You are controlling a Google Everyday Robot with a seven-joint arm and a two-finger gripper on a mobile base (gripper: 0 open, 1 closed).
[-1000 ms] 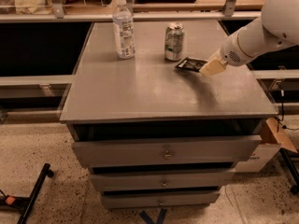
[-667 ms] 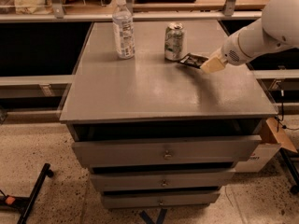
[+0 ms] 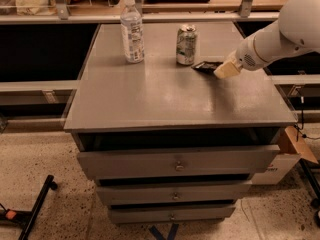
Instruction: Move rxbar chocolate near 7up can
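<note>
Lighting: moderate, even indoor light from above, laying a broad pale sheen on the grey cabinet top [image 3: 165, 94] left of and in front of the gripper [image 3: 225, 70]. The gripper sits at the right end of the rxbar chocolate [image 3: 205, 65] and shows bright and pale, like the white arm [image 3: 280, 34] behind it. Shadows: faint and short by the 7up can [image 3: 186, 45] and water bottle [image 3: 132, 30] to the gripper's left, near-black in the gap above the drawers [image 3: 175, 164] below it.
</note>
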